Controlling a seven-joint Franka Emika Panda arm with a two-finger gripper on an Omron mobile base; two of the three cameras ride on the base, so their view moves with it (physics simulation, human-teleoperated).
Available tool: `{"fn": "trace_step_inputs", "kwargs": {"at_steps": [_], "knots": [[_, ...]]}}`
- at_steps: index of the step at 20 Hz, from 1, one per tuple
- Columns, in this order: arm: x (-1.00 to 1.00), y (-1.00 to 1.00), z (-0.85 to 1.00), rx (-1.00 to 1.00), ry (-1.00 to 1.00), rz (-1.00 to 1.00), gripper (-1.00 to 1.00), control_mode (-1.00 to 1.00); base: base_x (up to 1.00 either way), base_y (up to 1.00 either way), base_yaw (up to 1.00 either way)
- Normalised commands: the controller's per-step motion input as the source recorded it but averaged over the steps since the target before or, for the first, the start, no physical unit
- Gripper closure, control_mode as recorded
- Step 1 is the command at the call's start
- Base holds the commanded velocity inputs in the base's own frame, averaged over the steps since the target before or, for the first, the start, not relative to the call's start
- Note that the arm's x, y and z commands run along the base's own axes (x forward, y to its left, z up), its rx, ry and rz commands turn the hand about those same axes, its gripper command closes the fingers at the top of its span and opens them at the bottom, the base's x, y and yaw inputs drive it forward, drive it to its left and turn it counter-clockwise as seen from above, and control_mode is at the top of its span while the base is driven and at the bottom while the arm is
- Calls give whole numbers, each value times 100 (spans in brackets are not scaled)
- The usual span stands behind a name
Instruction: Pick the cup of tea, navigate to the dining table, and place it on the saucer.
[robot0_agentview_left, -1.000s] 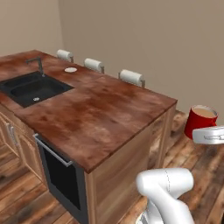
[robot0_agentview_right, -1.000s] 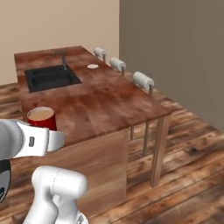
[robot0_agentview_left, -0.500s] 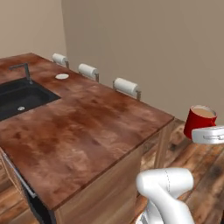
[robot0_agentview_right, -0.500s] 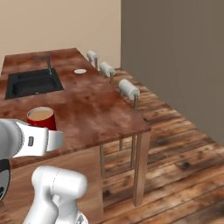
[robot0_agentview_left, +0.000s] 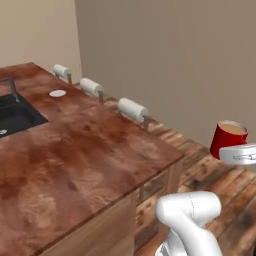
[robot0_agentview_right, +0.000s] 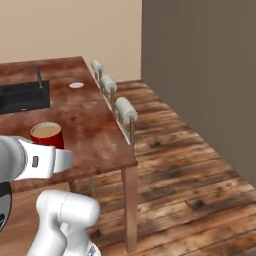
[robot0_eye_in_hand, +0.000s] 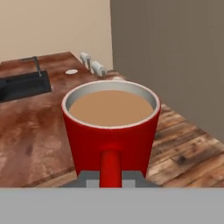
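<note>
Looking along the hand, you see the glossy red cylindrical cup of tan tea upright, its handle facing you, clamped between the nearly closed fingers. It hangs off the end of the reddish-brown wood-grain kitchen counter, well apart from the small flat white saucer beside the black sink.

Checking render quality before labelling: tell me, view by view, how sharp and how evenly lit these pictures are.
Left base view: flat, even light, no cast shadows; the saucer is small and soft-edged. Right base view: same even light, with a pale sheen on the counter near its corner. Hand view: the cup is close and fairly crisp, with gloss on its red wall; the far sink is softer.
</note>
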Motion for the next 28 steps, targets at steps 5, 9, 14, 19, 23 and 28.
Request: {"fn": "trace_step_inputs", "kwargs": {"at_steps": [5, 9, 14, 19, 23, 28], "knots": [[0, 0, 0, 0, 0, 0, 100, 100, 70, -58, 22], [0, 0, 0, 0, 0, 0, 100, 100, 72, -58, 22], [0, 0, 0, 0, 0, 0, 100, 100, 73, -59, 23], [0, 0, 0, 0, 0, 0, 100, 100, 73, -58, 23], [0, 0, 0, 0, 0, 0, 100, 100, 75, -57, 24], [0, 0, 0, 0, 0, 0, 100, 100, 73, -58, 24]]}}
